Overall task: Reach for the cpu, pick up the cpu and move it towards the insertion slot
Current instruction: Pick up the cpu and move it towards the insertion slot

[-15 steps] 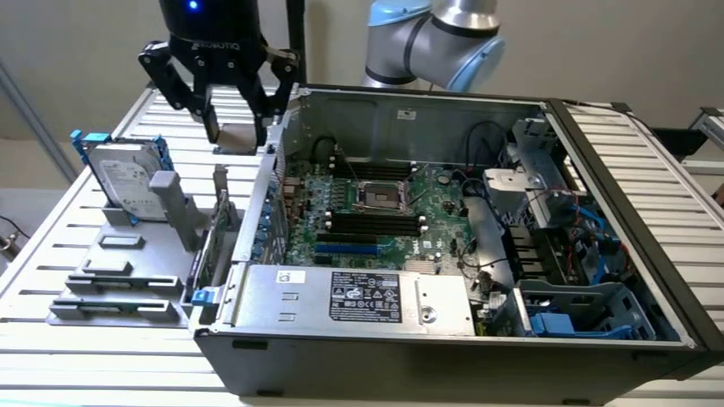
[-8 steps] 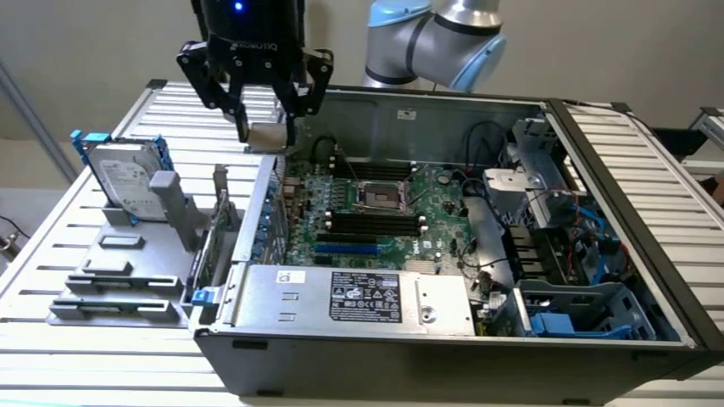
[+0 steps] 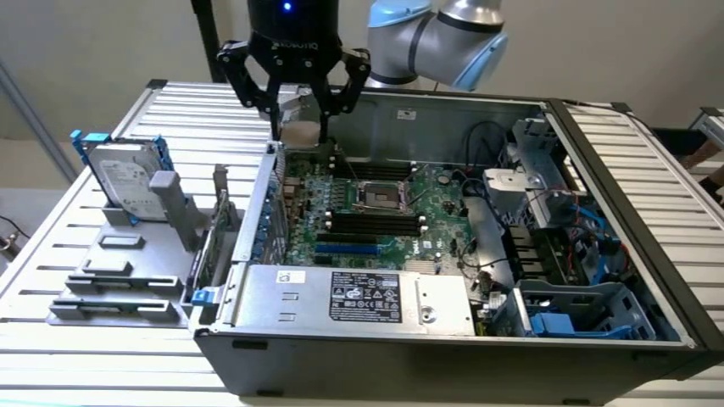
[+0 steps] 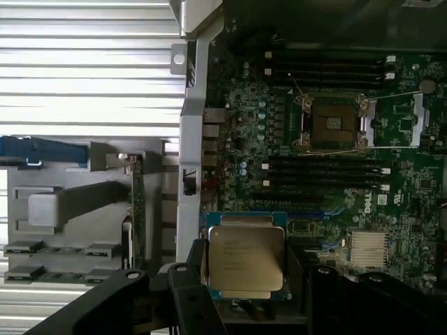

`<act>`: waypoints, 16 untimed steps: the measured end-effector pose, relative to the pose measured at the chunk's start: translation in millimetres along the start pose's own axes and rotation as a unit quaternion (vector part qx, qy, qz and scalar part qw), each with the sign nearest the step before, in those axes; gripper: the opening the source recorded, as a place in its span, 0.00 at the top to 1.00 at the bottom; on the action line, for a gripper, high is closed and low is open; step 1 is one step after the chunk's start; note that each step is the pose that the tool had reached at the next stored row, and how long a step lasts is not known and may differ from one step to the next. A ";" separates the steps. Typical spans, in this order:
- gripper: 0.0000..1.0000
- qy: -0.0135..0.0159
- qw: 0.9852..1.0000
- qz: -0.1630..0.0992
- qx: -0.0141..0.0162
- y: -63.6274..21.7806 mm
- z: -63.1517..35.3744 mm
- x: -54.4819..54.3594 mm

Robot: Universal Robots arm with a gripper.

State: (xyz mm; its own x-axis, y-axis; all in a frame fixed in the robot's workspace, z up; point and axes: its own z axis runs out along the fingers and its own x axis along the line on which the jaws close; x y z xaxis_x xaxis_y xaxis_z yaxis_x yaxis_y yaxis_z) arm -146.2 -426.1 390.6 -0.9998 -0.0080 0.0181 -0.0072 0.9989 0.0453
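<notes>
Exterior view: pincer (image 3: 297, 114) clamped on the cpu (image 3: 300, 133), held above the case's back-left edge, w/ the insertion slot (image 3: 382, 197) well apart. Wrist view: cpu (image 4: 246, 258) flat between fingers (image 4: 192, 276), ready for carrying; slot (image 4: 334, 124) empty.

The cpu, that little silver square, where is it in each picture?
Exterior view: the cpu hangs between the gripper's fingers, above the back corner of the open computer case, toward the exterior view's left.
Wrist view: the cpu is held at the gripper, over the green motherboard.
Shared landmark: the insertion slot, the metal-framed square socket with a dark centre beside the long black memory slots.
</notes>
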 end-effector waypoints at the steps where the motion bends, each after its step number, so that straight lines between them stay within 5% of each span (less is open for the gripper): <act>1: 0.45 0.000 1.000 0.000 0.000 1.5 0.1 -3.0; 16: 0.45 0.000 1.000 0.000 0.000 31.5 4.7 -43.5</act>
State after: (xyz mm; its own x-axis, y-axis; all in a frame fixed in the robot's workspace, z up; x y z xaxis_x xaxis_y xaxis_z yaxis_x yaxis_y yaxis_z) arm -103.0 -394.0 386.5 -0.9998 -0.0080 0.0181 -0.0071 0.9989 0.0459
